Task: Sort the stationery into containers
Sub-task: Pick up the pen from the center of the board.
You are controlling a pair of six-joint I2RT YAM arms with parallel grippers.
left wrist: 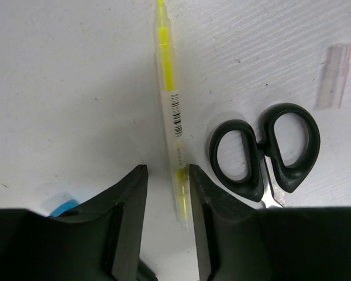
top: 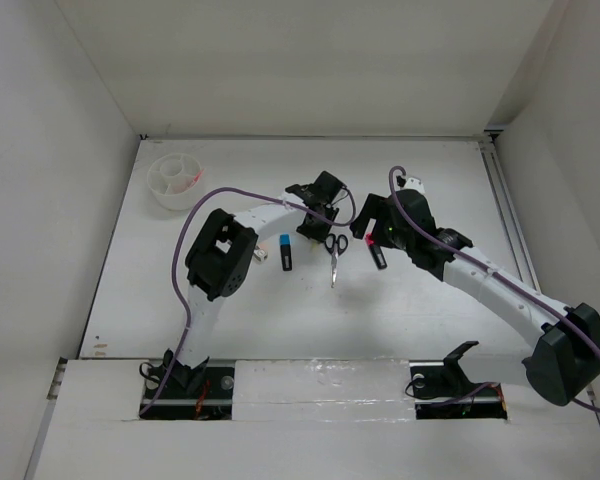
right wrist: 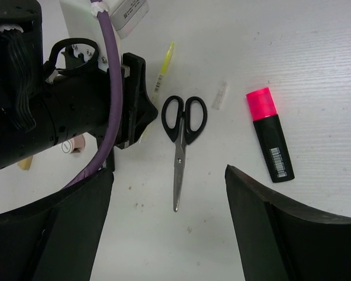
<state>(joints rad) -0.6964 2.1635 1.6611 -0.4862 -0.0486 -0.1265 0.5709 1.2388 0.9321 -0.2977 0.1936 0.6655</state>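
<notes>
Straddling the near end of the thin pale-yellow stick, the left pincer sits low over the desk. Its jaws are narrow and not clamped: the stick lies close against one finger, with a gap showing at the other. The slim setting looks deliberate, since the black-handled scissors lie just beside the stick and wider jaws would foul their loops. Set across the stick's thin width, the jaws should catch it when they close, though it will likely be nudged sideways first.

The right pincer hangs higher, wide and empty, above the scissors and the pink-capped marker. It seems to be kept clear while the left arm works.

The blue-capped marker lies on the desk nearby, as does the small white-pink piece. The round white cup stands at the far left corner, well apart from them all, so most of the sorting looks undone.
</notes>
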